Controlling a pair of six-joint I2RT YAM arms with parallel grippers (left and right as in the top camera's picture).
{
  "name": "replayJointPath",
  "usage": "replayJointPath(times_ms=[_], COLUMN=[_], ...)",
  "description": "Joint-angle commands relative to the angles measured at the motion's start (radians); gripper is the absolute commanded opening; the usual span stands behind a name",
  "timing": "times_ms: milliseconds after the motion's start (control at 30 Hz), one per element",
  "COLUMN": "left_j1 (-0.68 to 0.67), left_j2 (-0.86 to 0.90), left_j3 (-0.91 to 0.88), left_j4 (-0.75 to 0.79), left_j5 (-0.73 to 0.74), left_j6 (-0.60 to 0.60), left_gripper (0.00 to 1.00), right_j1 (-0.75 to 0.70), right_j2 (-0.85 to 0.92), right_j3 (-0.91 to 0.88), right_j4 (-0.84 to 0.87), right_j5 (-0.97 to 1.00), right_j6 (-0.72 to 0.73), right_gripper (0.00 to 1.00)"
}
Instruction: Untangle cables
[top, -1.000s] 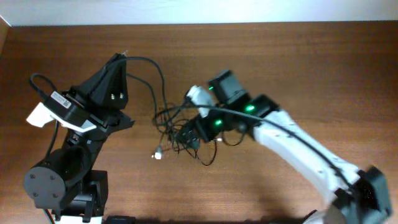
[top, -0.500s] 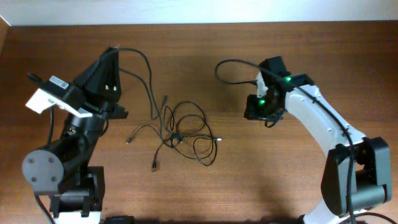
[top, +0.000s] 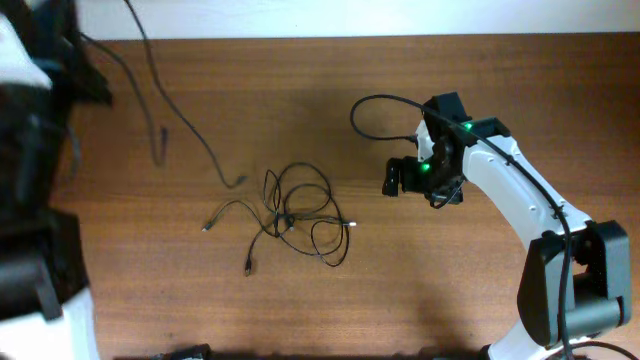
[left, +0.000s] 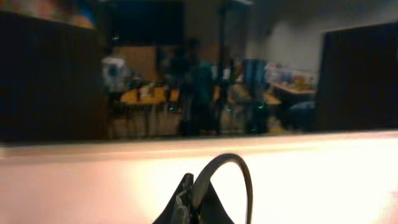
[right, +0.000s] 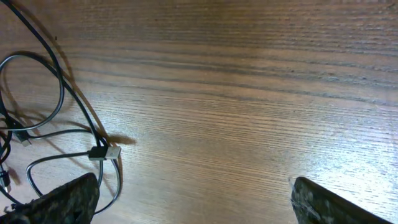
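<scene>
A lifted black cable slants from the table up past the top left of the overhead view. In the left wrist view my left gripper is shut on a loop of this cable, high above the table. The other cables lie in a loose tangle at the table's middle. My right gripper hovers open just right of the tangle, nothing between its fingers. In the right wrist view the right gripper stands wide over bare wood, with a plug end of the cables at the left.
My left arm looms large and blurred along the left edge of the overhead view. The right arm reaches in from the lower right. The brown wooden table ends at a white strip at the back.
The left arm has risen towards the upper left, drawing one cable out of the tangle. The right gripper pulled back to the right of the tangle and stands open.
</scene>
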Motion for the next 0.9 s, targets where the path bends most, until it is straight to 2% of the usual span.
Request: replayJointPath(times_ms=[0, 100, 267, 300, 367, 533, 633, 667, 700, 733, 767, 867], left_j1=[0.103, 0.194, 0.291, 0.307, 0.346, 0.354, 0.334, 0.313, 0.288, 0.267, 0.232, 0.131], left_j2=[0.180, 0.312, 0.470, 0.498, 0.561, 0.799, 0.941, 0.966, 0.977, 0.977, 0.965, 0.895], left_j3=[0.111, 0.117, 0.117, 0.118, 0.118, 0.117, 0.117, 0.117, 0.117, 0.117, 0.117, 0.117], left_j4=[-0.069, -0.012, 0.345, 0.363, 0.305, -0.061, -0.198, -0.221, -0.246, -0.257, -0.270, -0.278], left_j5=[-0.024, -0.024, -0.027, -0.073, -0.145, -0.148, -0.168, -0.175, -0.175, -0.175, -0.175, -0.217], left_j6=[0.026, 0.026, 0.026, 0.026, 0.026, 0.019, -0.049, -0.053, -0.076, -0.087, -0.094, -0.122], left_gripper=[0.00, 0.00, 0.00, 0.00, 0.00, 0.00, 0.02, 0.18, 0.60, 0.77, 0.99, 0.99], right_j1=[0.003, 0.003, 0.003, 0.003, 0.003, 0.003, 0.003, 0.003, 0.003, 0.003, 0.003, 0.003], right_j2=[-0.013, -0.013, -0.013, -0.013, -0.013, -0.013, -0.013, -0.013, -0.013, -0.013, -0.013, -0.013], right_j3=[-0.005, -0.005, -0.005, -0.005, -0.005, -0.005, -0.005, -0.005, -0.005, -0.005, -0.005, -0.005], right_j4=[0.000, 0.000, 0.000, 0.000, 0.000, 0.000, 0.000, 0.000, 0.000, 0.000, 0.000, 0.000], right_j5=[-0.006, -0.006, -0.006, -0.006, -0.006, -0.006, -0.006, -0.006, -0.006, -0.006, -0.006, -0.006], right_j6=[-0.002, -0.002, -0.002, -0.002, -0.002, -0.002, -0.002, -0.002, -0.002, -0.002, -0.002, -0.002], right_gripper=[0.99, 0.99, 0.99, 0.99, 0.99, 0.99, 0.99, 0.99, 0.99, 0.99, 0.99, 0.99])
